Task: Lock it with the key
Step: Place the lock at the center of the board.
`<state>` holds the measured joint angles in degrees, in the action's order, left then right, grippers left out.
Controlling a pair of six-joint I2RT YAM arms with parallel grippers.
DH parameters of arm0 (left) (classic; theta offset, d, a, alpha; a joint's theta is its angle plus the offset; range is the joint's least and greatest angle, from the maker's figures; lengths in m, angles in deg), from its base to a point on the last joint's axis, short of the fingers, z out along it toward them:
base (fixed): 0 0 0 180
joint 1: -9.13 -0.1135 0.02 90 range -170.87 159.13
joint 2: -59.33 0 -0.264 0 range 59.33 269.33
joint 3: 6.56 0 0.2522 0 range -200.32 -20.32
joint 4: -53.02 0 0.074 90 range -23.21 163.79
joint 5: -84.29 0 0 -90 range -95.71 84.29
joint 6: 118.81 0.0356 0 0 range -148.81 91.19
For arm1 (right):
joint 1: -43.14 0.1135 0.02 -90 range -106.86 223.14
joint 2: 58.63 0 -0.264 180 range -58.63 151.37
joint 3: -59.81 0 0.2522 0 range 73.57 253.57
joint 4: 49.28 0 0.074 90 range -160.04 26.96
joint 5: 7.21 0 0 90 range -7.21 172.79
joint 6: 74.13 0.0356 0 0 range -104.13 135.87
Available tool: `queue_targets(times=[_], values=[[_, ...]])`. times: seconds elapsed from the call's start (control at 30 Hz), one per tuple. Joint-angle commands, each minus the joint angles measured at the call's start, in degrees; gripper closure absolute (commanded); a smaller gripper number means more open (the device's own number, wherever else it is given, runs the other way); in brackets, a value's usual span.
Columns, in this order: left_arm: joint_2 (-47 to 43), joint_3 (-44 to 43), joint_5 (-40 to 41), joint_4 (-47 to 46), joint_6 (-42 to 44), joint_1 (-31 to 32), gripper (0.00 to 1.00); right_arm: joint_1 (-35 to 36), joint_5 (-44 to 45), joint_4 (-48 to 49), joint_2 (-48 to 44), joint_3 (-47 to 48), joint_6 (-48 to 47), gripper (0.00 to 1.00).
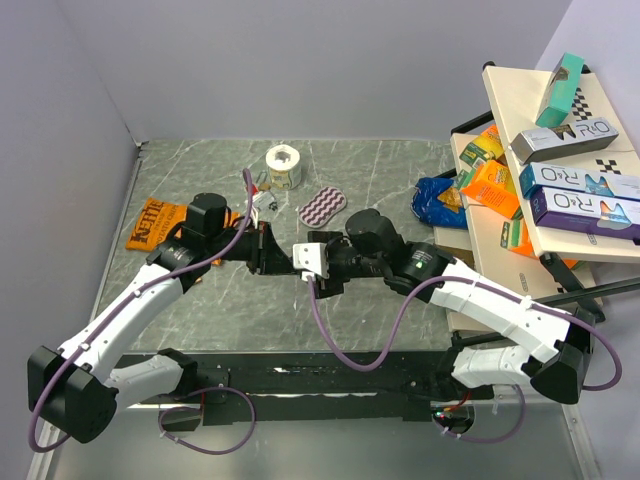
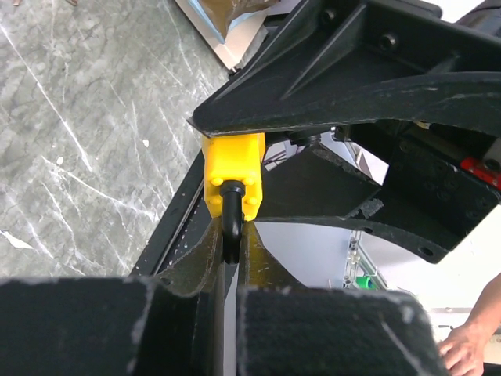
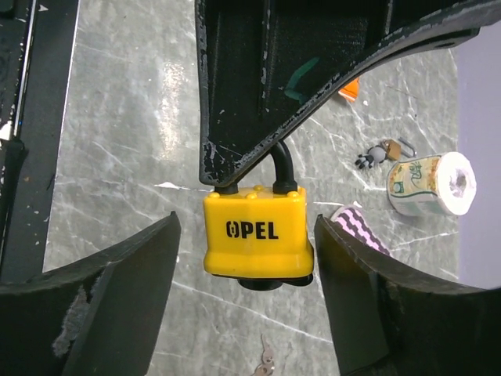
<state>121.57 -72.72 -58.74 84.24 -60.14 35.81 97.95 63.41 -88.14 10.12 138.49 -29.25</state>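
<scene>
Padlock (image 3: 254, 235) hangs, shackle (image 3: 283, 168) top hidden inside the clamped left tool (image 2: 232, 251).

1. Left arm (image 1: 130, 310) rose from its base at the lower left of the top view, reaching up and right, with its wrist left of frame centre.
2. Right arm (image 1: 500, 310) rose from its base at the lower right, reaching up and left. The two wrists faced each other at frame centre.
3. Left gripper (image 2: 231, 239): jaws pinched tight on the shackle of the padlock (image 3: 254, 235).
4. Right gripper (image 3: 244, 227): jaws spread wide. One finger (image 3: 117, 298) sat at the lower left of its wrist view and the other at the lower right, flanking the padlock body with a gap on each side and no contact.
</scene>
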Motion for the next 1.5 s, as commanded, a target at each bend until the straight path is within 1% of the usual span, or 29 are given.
queue_targets(times=[0.0, 0.27, 0.37, 0.47, 0.5, 0.63, 0.67, 0.73, 0.77, 0.8, 0.83, 0.87, 0.9, 0.93, 0.97, 1.03, 1.07, 1.1, 1.13, 1.17, 1.2, 1.23, 1.27, 1.3, 1.33, 1.37, 1.4, 1.43, 1.47], values=[[-1.0, -0.4, 0.1, -2.2, -0.7, 0.4, 0.99, 0.7, 0.3, 2.8, -0.5, 1.9, -2.0, 0.20], [0.0, -0.9, 0.9, -2.0, -0.7, 0.7, 0.99, 1.1, 0.7, 3.3, -0.2, 2.0, -3.1, 0.21], [-0.3, -0.4, 1.6, -2.2, -0.7, 0.7, 0.99, 1.4, 1.1, 3.1, -0.2, 1.7, -3.8, 0.25], [-0.4, -0.3, 2.1, -2.0, -0.5, 0.7, 0.99, 1.9, 1.5, 2.6, -0.2, 1.4, -4.5, 0.33], [-0.5, -0.4, 2.4, -1.9, -0.4, 0.7, 0.99, 1.8, 1.5, 2.4, -0.2, 1.3, -4.8, 0.39], [-0.5, -0.2, 3.1, -1.6, 0.0, 0.7, 0.99, 2.1, 1.9, 2.5, -0.4, 0.8, -5.1, 0.51], [-0.4, -0.3, 3.1, -1.8, 0.0, 0.7, 0.99, 2.1, 2.0, 2.3, -0.4, 0.8, -5.1, 0.58], [-0.4, -0.2, 2.9, -2.1, -0.2, 0.7, 0.99, 2.1, 2.3, 2.4, -0.3, 0.8, -5.1, 0.63], [-0.4, -0.1, 2.7, -2.3, -0.3, 0.7, 0.98, 2.1, 2.7, 2.5, -0.3, 0.6, -5.2, 0.67], [-0.3, -0.2, 2.7, -2.4, -0.5, 0.7, 0.95, 2.1, 3.0, 2.6, -0.3, 0.5, -5.2, 0.71], [-0.4, -0.2, 2.7, -2.5, -0.4, 0.7, 0.87, 2.1, 3.6, 3.1, -0.3, 0.3, -5.0, 0.76], [-0.4, -0.2, 2.4, -2.3, -0.3, 0.6, 0.83, 2.1, 3.7, 3.3, -0.3, 0.1, -4.6, 0.83], [-0.3, -0.2, 2.7, -2.2, 0.0, 0.5, 0.76, 2.1, 4.1, 3.6, -0.1, 0.1, -3.3, 0.87], [-0.4, -0.4, 2.7, -1.9, 0.0, -0.1, 0.61, 1.7, 5.0, 3.7, 0.0, 0.2, -2.4, 0.89], [-0.4, -0.4, 2.5, -1.9, 0.0, -0.6, 0.56, 1.4, 5.3, 3.7, 0.2, 0.4, -1.6, 0.95], [-0.2, -0.5, 2.1, -1.2, 0.1, -2.7, 0.42, -0.6, 5.5, 3.5, 0.7, 0.8, 2.7, 1.00], [0.1, -0.5, 1.6, -0.8, 0.2, -3.6, 0.41, -1.3, 5.4, 3.2, 1.3, 1.3, 4.4, 1.00], [0.6, -0.8, -0.1, -0.3, 1.4, -4.7, 0.40, -2.6, 5.1, 2.7, 1.6, 1.5, 8.8, 1.00], [1.0, -1.3, -0.7, 1.3, 2.3, -7.4, 0.35, -4.8, 4.8, 2.3, 2.2, 1.8, 11.4, 1.00], [1.2, -1.6, -0.8, 2.1, 3.0, -8.9, 0.32, -5.9, 4.0, 0.9, 3.2, 2.0, 14.2, 1.00], [1.0, -1.8, 0.1, 2.1, 2.9, -10.3, 0.24, -6.9, 4.3, 0.3, 3.8, 1.8, 20.2, 1.00], [0.9, -2.1, 1.0, 2.0, 3.0, -13.1, 0.15, -7.7, 4.9, 0.1, 4.3, 1.4, 23.3, 1.00], [0.6, -2.4, 2.2, 2.1, 3.0, -14.4, 0.11, -9.1, 7.0, 0.1, 5.2, 0.2, 29.0, 1.00], [0.0, -2.9, 3.7, 2.1, 3.2, -15.3, 0.04, -9.5, 8.2, 0.4, 5.5, -0.6, 31.6, 1.00], [-0.3, -3.5, 6.9, 1.5, 3.0, -17.2, 0.00, -10.3, 9.8, 0.9, 5.8, -1.4, 34.0, 1.00], [-0.7, -3.8, 8.5, 0.9, 3.0, -17.9, 0.03, -11.6, 11.0, 2.2, 6.1, -3.0, 38.5, 1.00], [-1.8, -4.0, 10.4, 0.4, 2.3, -18.4, 0.04, -12.4, 12.3, 2.7, 6.5, -3.8, 40.4, 1.00], [-2.4, -4.2, 15.5, -0.3, 1.7, -19.2, 0.04, -13.1, 12.8, 3.1, 6.7, -4.5, 41.9, 1.00], [-3.2, -4.1, 18.6, -1.7, 0.5, -19.3, 0.04, -14.5, 13.4, 3.7, 7.6, -5.4, 44.7, 1.00]])
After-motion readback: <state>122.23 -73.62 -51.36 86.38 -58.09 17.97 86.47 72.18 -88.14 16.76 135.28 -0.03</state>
